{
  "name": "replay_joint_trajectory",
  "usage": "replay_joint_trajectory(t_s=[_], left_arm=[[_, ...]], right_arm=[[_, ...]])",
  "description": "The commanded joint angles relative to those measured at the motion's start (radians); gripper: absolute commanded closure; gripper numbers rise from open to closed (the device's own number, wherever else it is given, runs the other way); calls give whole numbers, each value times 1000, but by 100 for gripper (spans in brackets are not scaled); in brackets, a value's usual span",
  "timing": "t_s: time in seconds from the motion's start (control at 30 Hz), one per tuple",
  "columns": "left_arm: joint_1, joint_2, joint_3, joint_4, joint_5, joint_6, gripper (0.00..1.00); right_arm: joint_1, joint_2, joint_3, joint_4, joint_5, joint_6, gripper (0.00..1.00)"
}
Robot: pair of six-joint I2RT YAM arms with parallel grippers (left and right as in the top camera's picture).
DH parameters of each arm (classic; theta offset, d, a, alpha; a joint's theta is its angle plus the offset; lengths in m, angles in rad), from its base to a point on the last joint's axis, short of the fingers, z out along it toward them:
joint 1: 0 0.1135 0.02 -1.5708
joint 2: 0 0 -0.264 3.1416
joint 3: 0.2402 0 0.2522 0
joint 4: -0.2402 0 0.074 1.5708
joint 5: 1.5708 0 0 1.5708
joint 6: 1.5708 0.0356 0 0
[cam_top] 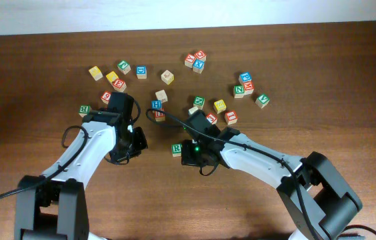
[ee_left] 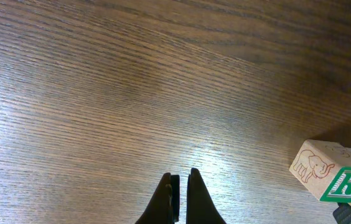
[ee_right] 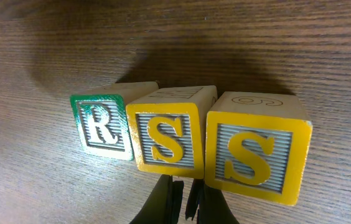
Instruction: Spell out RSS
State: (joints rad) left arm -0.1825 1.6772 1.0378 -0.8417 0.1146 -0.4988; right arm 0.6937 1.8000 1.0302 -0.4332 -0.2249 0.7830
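Beside the R block [ee_right: 104, 127], the first S block [ee_right: 166, 138] and second S block [ee_right: 256, 155] continue one close-set row, crosswise just ahead of the closed, empty right gripper [ee_right: 183, 185].

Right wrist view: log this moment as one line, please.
row: green R block, middle S block, end S block, side by side, reads RSS | left gripper: shut, empty | right gripper: shut, empty

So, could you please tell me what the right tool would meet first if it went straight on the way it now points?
Most likely the table top, close by the middle and end S blocks; the right tool points mostly down, though depth is unclear.
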Motion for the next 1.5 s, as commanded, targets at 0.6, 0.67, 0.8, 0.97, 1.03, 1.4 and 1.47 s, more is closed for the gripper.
replay_joint_trajectory(t_s=[0.6,0.67,0.8,0.97,1.03,1.4,1.47], left_arm=[[-107,-5,-10,57,24,-48,100],[-115,4,-10,83,24,-52,100],[-127,45,-10,136,48,-58,100],[-135,129,-10,236,179,-58,100],[-137,157,-10,248,203,-58,100],[-178,215,-10,301,204,-58,100],[-178,216,-10,308,204,-53,100]], right_arm=[[-196,-132,133,-419,95,-109,96],[-230,-117,132,-401,91,-126,96],[-233,-77,131,-373,90,-140,96],[-229,0,131,-339,89,-113,96],[-229,32,131,-319,74,-113,96],[-160,88,131,-204,-33,-121,96],[-142,88,131,-188,-33,-121,96]])
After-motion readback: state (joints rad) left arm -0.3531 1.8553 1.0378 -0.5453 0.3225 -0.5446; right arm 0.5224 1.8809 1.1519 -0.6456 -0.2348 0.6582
